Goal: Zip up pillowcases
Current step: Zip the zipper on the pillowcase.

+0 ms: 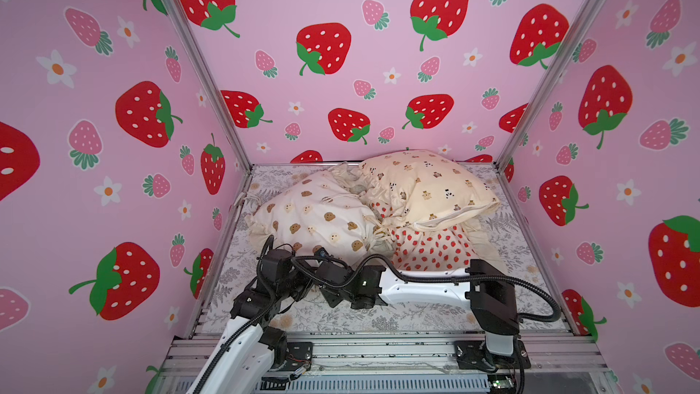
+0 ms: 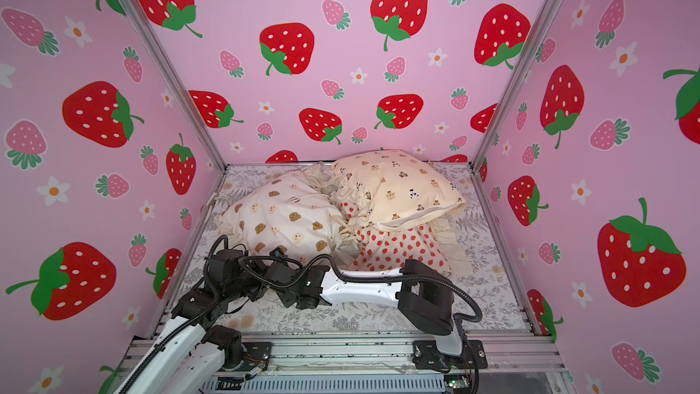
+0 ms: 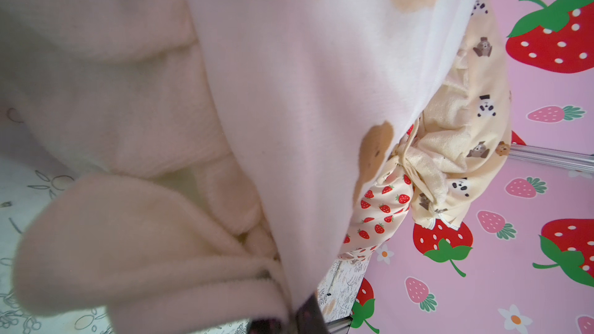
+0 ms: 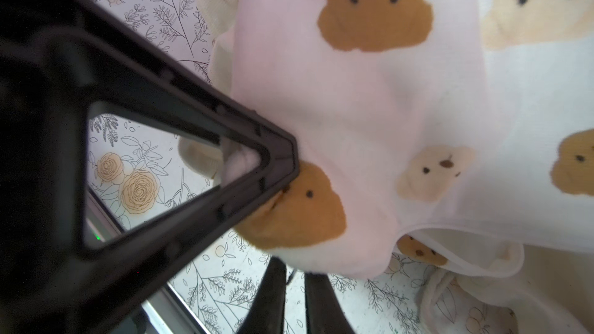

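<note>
Left gripper (image 4: 290, 171): clamped on a fold at the near edge of the bear-face pillowcase (image 1: 318, 217), which lies left on the counter (image 1: 416, 316).
Right gripper (image 4: 295, 269): almost together beneath that hem; any catch cannot be told.
Advice: hold cloth taut, seat on the zipper pull, draw straight.

Top pair overhead; both wrist cams v. close on bear-face pillowcase (image 3: 305, 91) (image 4: 369, 107).

I'm seeing a grey sheet (image 1: 416, 316) lying flat over the floor, printed with ferns and roses. Pink walls (image 1: 341, 5) with strawberries and daisies are standing round it on three sides. Silver posts (image 1: 204, 70) are running up the back corners, and a metal rail (image 1: 378, 350) is crossing the near edge.
</note>
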`<action>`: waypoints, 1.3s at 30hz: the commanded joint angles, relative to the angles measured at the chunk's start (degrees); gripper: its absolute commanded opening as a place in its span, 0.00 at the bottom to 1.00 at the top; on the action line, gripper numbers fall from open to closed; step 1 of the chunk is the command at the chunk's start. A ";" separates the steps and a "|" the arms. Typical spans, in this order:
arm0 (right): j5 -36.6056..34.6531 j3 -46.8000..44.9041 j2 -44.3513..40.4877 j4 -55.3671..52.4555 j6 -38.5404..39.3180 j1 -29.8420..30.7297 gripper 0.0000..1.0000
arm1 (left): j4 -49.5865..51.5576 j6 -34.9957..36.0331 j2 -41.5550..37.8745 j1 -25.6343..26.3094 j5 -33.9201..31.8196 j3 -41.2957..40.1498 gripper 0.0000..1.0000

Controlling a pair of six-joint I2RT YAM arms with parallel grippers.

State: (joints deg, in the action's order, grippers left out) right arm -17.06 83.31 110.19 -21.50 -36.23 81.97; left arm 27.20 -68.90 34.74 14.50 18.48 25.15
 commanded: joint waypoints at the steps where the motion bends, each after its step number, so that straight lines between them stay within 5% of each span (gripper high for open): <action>1: -0.69 0.45 -1.91 -0.66 -1.19 -0.24 0.13 | 0.31 0.54 -0.51 0.18 0.75 0.96 0.00; 22: -0.52 -1.71 -3.93 -0.65 -2.54 -1.03 0.00 | 4.20 2.36 -2.43 0.01 -2.21 2.09 0.00; 39: 5.46 -5.50 -4.85 0.81 -6.65 -4.17 0.00 | 10.86 7.90 -1.93 -4.18 -5.61 8.83 0.00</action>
State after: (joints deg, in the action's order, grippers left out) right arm -11.79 78.96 107.39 -18.98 -40.58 78.39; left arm 35.44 -62.94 32.73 12.12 14.37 30.81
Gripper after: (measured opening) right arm 0.042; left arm 0.110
